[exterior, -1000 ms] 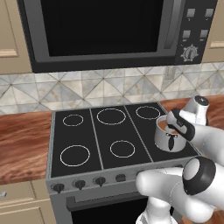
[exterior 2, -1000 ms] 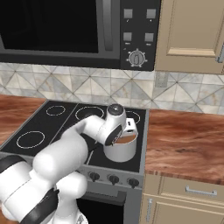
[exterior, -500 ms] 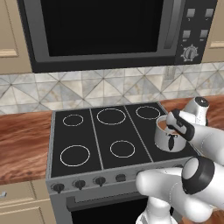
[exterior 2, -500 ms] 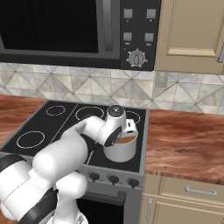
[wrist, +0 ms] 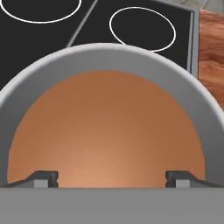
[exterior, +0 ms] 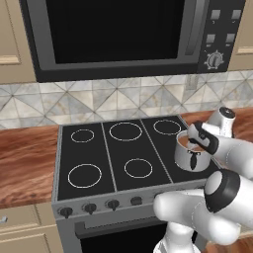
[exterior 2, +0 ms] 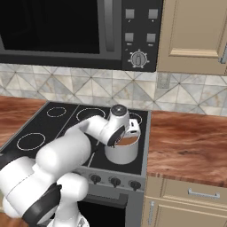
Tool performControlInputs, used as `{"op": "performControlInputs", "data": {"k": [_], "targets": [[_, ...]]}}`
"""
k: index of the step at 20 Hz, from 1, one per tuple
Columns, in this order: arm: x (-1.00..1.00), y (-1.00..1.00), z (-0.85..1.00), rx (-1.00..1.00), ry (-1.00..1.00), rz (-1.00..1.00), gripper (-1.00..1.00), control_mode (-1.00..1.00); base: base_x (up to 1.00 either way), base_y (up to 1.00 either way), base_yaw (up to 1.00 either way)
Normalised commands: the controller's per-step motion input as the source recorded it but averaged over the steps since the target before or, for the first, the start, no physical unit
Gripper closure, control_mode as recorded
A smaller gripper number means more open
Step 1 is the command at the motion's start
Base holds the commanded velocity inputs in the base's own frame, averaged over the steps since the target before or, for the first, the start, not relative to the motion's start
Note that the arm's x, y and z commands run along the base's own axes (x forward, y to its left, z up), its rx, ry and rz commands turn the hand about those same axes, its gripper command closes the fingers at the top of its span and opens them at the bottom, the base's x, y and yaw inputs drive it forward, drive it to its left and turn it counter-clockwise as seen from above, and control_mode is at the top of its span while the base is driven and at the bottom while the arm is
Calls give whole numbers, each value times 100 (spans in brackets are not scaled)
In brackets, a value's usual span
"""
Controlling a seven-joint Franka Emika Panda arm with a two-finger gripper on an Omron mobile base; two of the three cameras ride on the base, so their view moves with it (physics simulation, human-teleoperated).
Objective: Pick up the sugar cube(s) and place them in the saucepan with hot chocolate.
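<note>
Saucepans: one saucepan point(exterior: 191, 157), steel, with brown liquid, a short dark handle on its near side in the left base view.
Burner rings: five white rings counted on the black stovetop point(exterior: 116, 153) in the left base view; the pan covers the front right spot.
Knobs: a row of dark stove knobs point(exterior 2: 114, 181) along the front edge; in the right base view three can be counted beside the arm.
Microwave: one microwave point(exterior: 128, 34), well above the jaws, with one round dial.
Gripper: one gripper point(wrist: 111, 179), directly over the pan's mouth in the hand view.
Jaws: wide apart; the two dark fingertips point(wrist: 43, 178) stand near opposite sides of the pan's rim, nothing visible between them but the liquid.
Contact: cannot tell whether the tips touch the rim or liquid.
Hot chocolate: hot chocolate point(wrist: 107, 131) lies straight ahead of the jaws, its surface smooth and unbroken.
Counter: wooden counter point(exterior 2: 186, 146) beside the stove, to the jaws' right in the right base view.
</note>
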Motion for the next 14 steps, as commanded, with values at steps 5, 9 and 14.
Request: {"op": "performControlInputs", "data": {"k": [5, 9, 14], "targets": [[-1, -7, 27, 0, 0, 0, -100, -100, 0, 0, 0], [-45, 0, 30, 2, 0, 0, -100, -100, 0, 0, 0], [-42, -4, 33, 7, -4, 0, -100, -100, 0, 0, 0]]}}
